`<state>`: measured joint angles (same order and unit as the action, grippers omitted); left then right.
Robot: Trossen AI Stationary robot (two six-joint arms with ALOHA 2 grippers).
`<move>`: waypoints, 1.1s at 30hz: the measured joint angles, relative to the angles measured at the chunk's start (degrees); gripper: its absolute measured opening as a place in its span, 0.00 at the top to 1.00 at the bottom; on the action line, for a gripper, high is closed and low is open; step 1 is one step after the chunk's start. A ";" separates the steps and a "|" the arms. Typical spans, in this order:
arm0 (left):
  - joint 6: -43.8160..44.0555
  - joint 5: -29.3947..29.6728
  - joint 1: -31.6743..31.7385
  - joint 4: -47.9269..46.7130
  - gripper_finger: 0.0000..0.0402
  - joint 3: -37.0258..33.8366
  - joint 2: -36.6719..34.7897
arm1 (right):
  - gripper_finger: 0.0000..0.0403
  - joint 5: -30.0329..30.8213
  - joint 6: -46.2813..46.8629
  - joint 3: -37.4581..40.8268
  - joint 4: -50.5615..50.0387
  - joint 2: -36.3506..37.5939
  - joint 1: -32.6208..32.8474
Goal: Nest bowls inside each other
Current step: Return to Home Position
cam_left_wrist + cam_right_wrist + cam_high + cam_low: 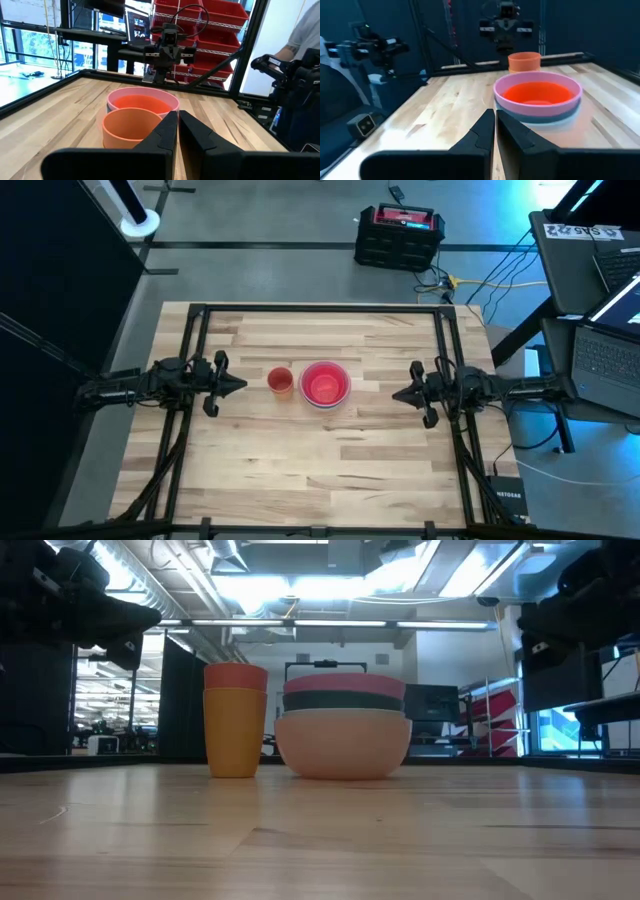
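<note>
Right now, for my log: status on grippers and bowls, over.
Left gripper shut, empty, left of cups. Right gripper shut, empty, right of bowl stack. Bowls nested, cups stacked alongside. Nothing obstructing.

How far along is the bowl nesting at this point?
Done: the wide bowls sit nested in one stack, and the two cups nest beside it. In hand: nothing; left pincer and right pincer are shut, clear of both stacks. Left: perhaps only setting the cups into the bowls.
</note>
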<state>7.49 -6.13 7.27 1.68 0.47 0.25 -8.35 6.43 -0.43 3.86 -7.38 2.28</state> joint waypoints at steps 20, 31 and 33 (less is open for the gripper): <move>0.00 0.01 0.00 0.02 1.00 0.00 0.00 | 1.00 5.54 -3.71 0.00 1.83 0.05 2.98; 0.00 0.00 0.00 0.02 1.00 0.00 0.00 | 1.00 5.50 -3.72 -0.01 1.84 0.05 2.98; 0.00 0.00 0.00 0.03 1.00 0.00 0.00 | 1.00 5.48 -3.72 -0.01 1.84 0.05 2.98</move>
<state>7.49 -6.13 7.27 1.70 0.47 0.25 -2.87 2.71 -0.43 5.69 -7.33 5.26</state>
